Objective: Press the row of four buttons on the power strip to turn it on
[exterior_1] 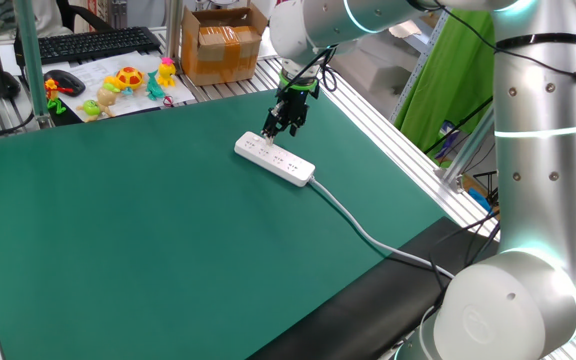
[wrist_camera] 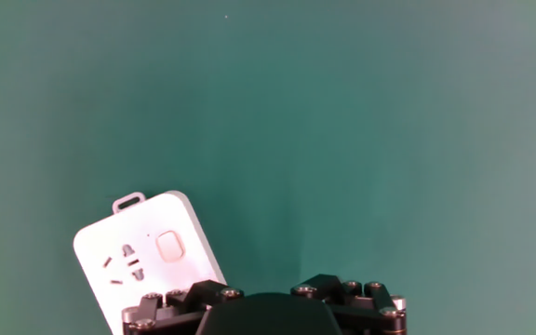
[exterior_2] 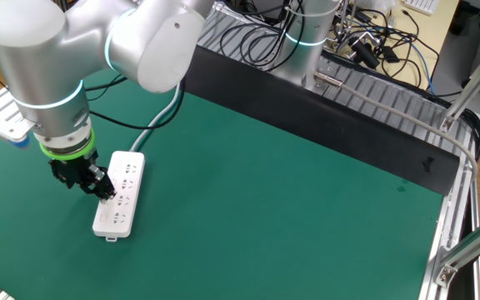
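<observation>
The white power strip (exterior_1: 274,159) lies on the green mat, its cable (exterior_1: 368,235) trailing toward the robot's base. My gripper (exterior_1: 273,130) hangs over the strip's far end, fingertips down at its top face. In the other fixed view the gripper (exterior_2: 102,190) is at the left edge of the power strip (exterior_2: 119,193), about midway along it. The hand view shows the strip's end (wrist_camera: 142,256) at lower left with one square button (wrist_camera: 168,246) beside a socket. The other buttons are hidden under the hand. The fingers stand apart with nothing held between them.
A cardboard box (exterior_1: 223,45), small toys (exterior_1: 128,82), a keyboard (exterior_1: 88,43) and a mouse (exterior_1: 65,82) sit beyond the mat's far edge. Aluminium rails (exterior_1: 388,140) border the mat. Loose cables (exterior_2: 373,42) lie behind the black edge strip.
</observation>
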Robot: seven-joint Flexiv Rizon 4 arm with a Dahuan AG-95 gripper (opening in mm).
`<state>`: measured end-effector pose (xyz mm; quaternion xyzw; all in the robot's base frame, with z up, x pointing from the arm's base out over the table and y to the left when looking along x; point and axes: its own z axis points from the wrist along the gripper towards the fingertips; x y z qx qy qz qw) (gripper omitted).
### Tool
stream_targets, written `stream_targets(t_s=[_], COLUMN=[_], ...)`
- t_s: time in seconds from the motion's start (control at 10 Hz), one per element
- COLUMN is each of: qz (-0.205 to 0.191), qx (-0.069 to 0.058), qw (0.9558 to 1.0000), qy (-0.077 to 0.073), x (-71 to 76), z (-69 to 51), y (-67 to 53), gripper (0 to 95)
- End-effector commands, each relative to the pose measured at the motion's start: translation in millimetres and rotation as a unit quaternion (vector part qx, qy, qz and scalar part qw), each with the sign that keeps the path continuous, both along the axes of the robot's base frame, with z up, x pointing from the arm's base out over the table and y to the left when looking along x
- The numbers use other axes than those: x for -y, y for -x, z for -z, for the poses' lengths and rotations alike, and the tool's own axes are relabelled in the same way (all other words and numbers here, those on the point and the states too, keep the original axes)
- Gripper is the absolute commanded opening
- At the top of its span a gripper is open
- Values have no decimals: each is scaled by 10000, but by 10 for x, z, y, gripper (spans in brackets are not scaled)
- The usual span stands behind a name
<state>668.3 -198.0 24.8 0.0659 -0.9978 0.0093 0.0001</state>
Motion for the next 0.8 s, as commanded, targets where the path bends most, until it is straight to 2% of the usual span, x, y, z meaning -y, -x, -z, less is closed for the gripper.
stream_targets(t_s=[0.1, 0.8], qz=[-65, -486], qx=[0, -94], qw=[10000, 9988], qy=[21, 52], x=[3, -3], z=[5, 22], y=[-9, -16], gripper=[760, 760])
